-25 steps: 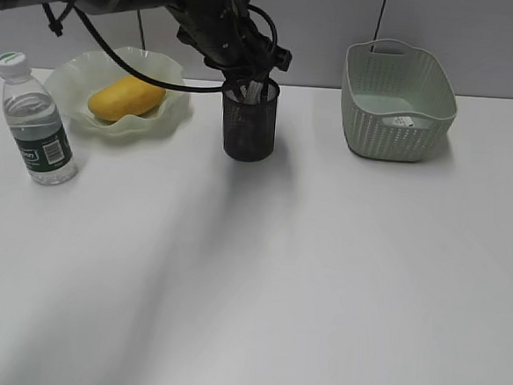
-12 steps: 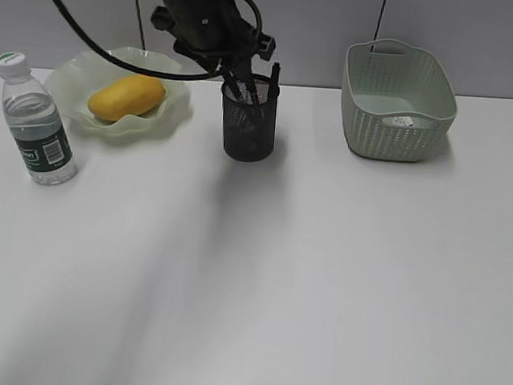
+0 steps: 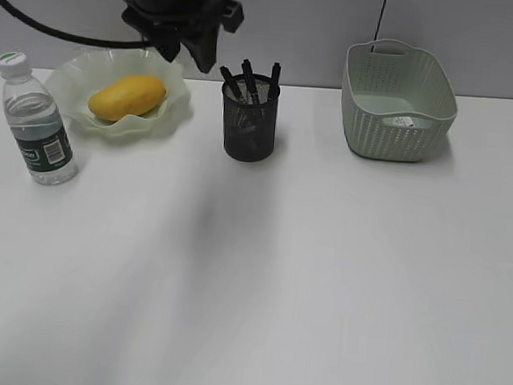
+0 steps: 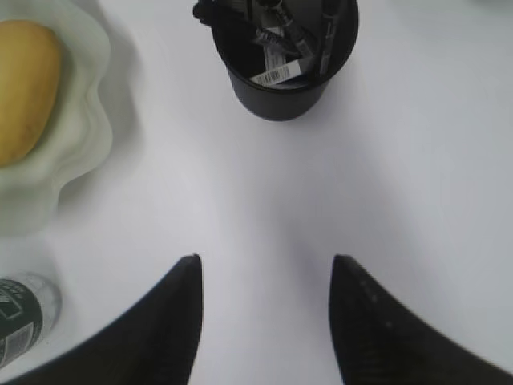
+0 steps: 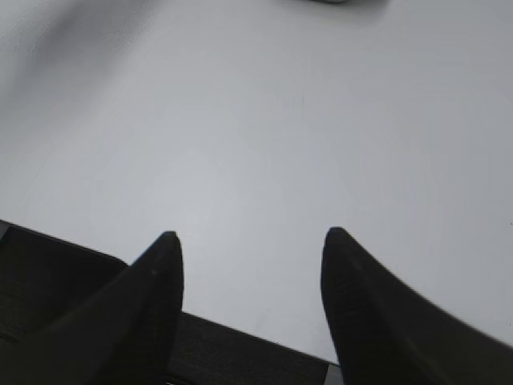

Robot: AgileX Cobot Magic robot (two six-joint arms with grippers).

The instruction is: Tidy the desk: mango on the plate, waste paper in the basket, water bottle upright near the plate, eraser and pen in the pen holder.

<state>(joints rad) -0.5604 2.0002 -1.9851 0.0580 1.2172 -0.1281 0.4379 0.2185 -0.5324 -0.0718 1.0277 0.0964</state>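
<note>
The desk [image 3: 321,276] is a plain white tabletop filling most of the exterior view. At upper left a yellow-orange mango [image 3: 127,96] lies in the pale green plate [image 3: 176,109] with its ruffled rim. To the left of the plate, at the frame's left edge, the clear bottle [image 3: 36,122] stands upright, white cap on top; its dark green label carries a white barcode and some white lettering too small to read. The black mesh holder [image 3: 249,123] sits at upper centre with several dark pens [image 3: 249,80] sticking out; in the left wrist view a barcode sticker shows among them, its digits illegible. No eraser can be made out inside. At upper right the perforated basket [image 3: 395,101] holds a small pale paper scrap [image 3: 403,121], mostly hidden by the wall. The left gripper [image 3: 189,52] hangs above the plate's far edge, its arm cut off by the top of the frame; the wrist view shows its jaws parted with only bare desk between. The right gripper [image 5: 248,241] appears only in its own wrist view, jaws spread over bare desk, nothing held.
</note>
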